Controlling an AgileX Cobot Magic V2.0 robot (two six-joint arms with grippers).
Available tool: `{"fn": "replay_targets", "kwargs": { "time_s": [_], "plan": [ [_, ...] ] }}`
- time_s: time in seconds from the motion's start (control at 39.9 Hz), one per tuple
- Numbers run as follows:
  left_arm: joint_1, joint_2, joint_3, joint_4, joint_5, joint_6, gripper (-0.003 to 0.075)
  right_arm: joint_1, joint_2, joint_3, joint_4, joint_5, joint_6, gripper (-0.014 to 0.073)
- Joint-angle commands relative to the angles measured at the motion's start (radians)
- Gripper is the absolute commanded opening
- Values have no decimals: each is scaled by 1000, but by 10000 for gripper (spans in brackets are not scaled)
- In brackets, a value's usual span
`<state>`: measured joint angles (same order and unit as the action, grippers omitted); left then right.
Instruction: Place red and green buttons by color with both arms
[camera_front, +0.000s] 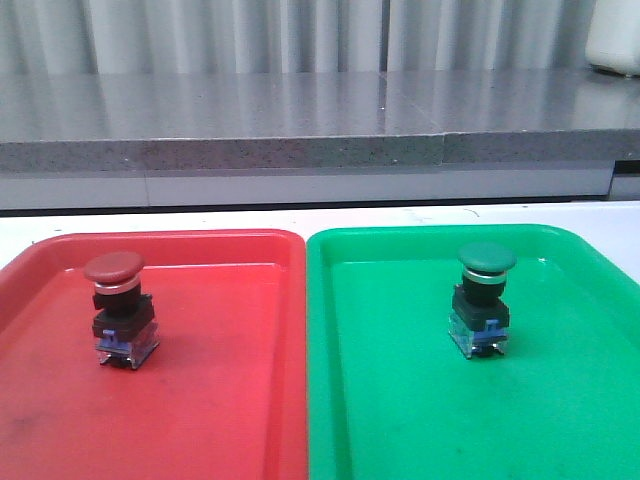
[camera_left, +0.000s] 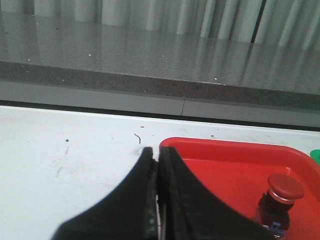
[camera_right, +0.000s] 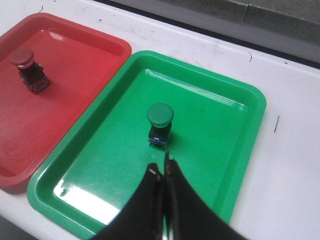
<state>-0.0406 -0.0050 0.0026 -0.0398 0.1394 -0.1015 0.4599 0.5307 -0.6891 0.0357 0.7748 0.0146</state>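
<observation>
A: Largest first, then. Worktop (camera_right: 300, 165): white, bare strip visible around both trays. Red tray (camera_front: 230, 400) and green tray (camera_front: 400, 420): side by side, rims touching or nearly so, raised lips all round.

B: Risks there?

A: A low sweep could catch a lip and shove a tray. The shared rim between them leaves no gap for fingers.

B: Arms?

A: Left gripper (camera_left: 158, 165): fingers pressed together, holding nothing, over the worktop just beside the red tray's corner. Right gripper (camera_right: 162, 172): fingers likewise closed and empty, above the green tray, near the green button (camera_right: 160, 122).

B: Buttons?

A: Red button (camera_front: 118, 310): upright in the red tray. Green button: upright in the green tray. Both top-heavy; a brush from a retreating finger could tip one. Judged sorted; open room lies upward and outward.
</observation>
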Motion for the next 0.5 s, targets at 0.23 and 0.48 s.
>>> {"fn": "replay_targets", "kwargs": {
  "time_s": [0.23, 0.48],
  "plan": [
    [-13, -18, 25, 59, -133, -66, -20, -5, -1, -25, -4, -65, -1, -70],
    [-22, -18, 25, 40, -139, -59, -20, -5, -1, -25, -4, -65, -1, -70]
  ]
}}
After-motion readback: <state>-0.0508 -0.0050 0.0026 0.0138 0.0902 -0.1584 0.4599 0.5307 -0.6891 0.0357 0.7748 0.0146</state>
